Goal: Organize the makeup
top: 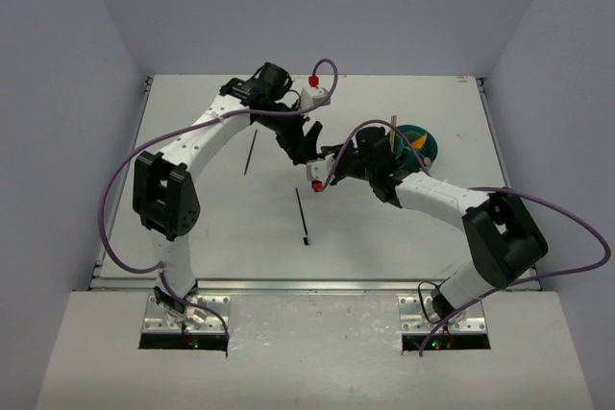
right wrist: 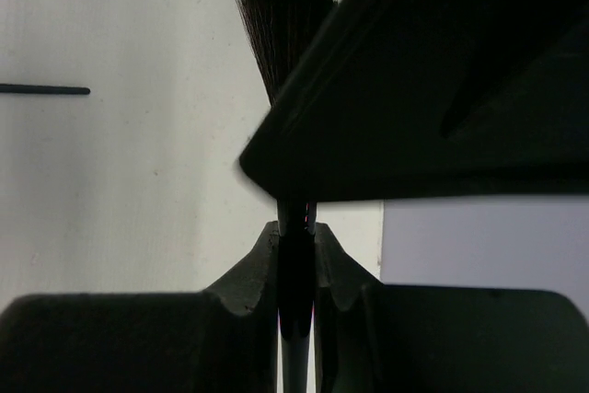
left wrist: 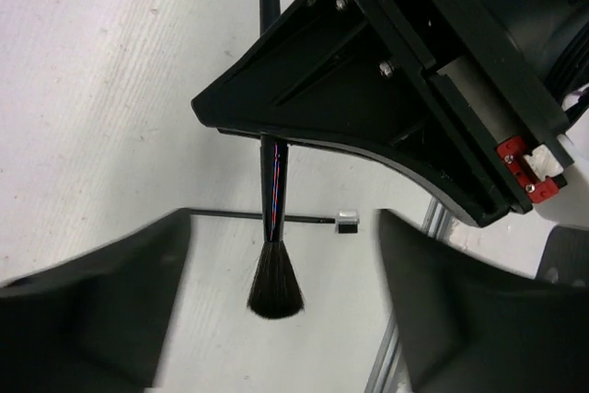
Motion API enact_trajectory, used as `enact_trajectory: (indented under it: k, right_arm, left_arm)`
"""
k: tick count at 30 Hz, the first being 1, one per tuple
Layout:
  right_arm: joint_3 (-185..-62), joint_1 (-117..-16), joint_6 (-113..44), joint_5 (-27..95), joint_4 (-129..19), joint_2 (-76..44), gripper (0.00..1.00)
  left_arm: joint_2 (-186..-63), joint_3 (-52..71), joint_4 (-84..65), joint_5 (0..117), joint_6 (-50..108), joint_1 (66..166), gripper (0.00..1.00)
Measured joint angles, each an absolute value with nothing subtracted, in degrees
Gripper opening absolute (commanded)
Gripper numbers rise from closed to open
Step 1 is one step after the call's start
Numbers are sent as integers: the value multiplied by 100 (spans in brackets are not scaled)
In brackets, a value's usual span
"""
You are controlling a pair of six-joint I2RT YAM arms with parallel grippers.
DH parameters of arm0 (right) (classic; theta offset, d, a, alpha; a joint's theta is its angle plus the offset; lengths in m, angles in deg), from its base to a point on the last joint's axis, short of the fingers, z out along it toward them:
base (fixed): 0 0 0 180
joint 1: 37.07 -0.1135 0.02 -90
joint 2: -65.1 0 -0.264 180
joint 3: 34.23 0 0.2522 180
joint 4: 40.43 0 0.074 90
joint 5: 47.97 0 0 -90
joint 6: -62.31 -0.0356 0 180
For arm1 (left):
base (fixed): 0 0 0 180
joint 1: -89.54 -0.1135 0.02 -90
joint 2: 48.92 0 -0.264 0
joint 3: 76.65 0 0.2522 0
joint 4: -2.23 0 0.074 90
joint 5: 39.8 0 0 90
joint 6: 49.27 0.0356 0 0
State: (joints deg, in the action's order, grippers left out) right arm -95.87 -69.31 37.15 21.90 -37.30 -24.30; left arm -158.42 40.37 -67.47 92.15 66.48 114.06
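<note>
My right gripper (right wrist: 295, 232) is shut on the handle of a black makeup brush (right wrist: 281, 25) and holds it above the table, bristles pointing away. It shows mid-table in the top view (top: 333, 162). My left gripper (left wrist: 283, 220) is open. Its fingers (left wrist: 101, 292) straddle the same brush (left wrist: 275, 287) without touching it, and it shows just beside the right one in the top view (top: 306, 141). Two thin black brushes (top: 251, 153) (top: 301, 215) lie on the table. Wooden sticks and an orange wedge (top: 416, 144) stand in the teal container (top: 430, 148).
The teal round container sits at the right of the table, just behind the right arm. One thin brush with a silver tip (left wrist: 346, 220) lies under the left gripper. White walls close the table on the left, back and right.
</note>
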Motion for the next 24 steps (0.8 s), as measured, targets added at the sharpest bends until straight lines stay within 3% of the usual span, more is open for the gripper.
enact_trajectory:
  k: [11, 18, 24]
  right_arm:
    - [-9582, -5670, 915, 1163, -3295, -2200, 0]
    - [-9606, -4595, -1767, 817, -1466, -2202, 0]
    - [-9974, -4180, -3105, 1395, -102, -2789, 0]
  left_arm:
    - [-15647, 4439, -5652, 8786, 5451, 10791, 100]
    - [-15293, 4368, -5071, 7795, 5114, 10136, 100]
    - [-15091, 3568, -4892, 7358, 5134, 10183, 100]
